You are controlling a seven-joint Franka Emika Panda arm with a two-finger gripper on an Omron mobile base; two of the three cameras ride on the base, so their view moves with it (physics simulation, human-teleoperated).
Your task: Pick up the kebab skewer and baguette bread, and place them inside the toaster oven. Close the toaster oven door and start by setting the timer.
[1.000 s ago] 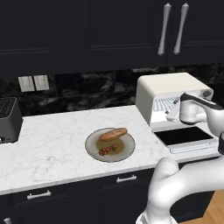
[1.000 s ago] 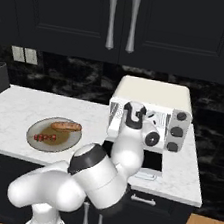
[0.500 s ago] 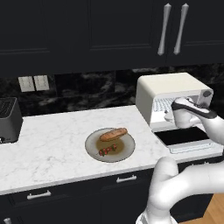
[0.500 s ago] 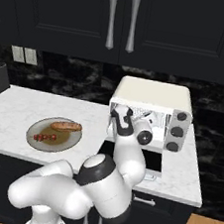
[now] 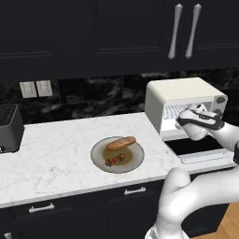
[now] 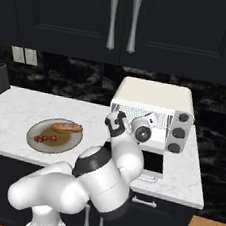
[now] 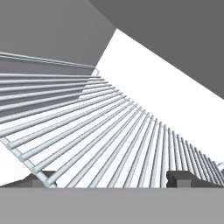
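swung lower at frame right, the end effector (image 5: 179,123), empty and part-open, faces the toaster oven (image 5: 184,95); next, the kebab skewer (image 5: 115,160), mid-frame.

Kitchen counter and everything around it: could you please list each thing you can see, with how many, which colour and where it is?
toaster oven: 1, cream-white, right end of the counter, three dark knobs on its right side
toaster oven door: 1, dark glass with pale frame, folded down open in front of the oven
wire rack: 1, silver, inside the oven
plate: 1, grey-brown, middle of the counter
baguette bread: 1, orange-brown, on the plate's far side
kebab skewer: 1, dark with red pieces, on the plate's near side
slot toaster: 1, black, left end of the counter
counter: 1, white marble
upper cabinets: black, with silver handles
gripper: 1, dark tips, open, at the oven's mouth over the rack
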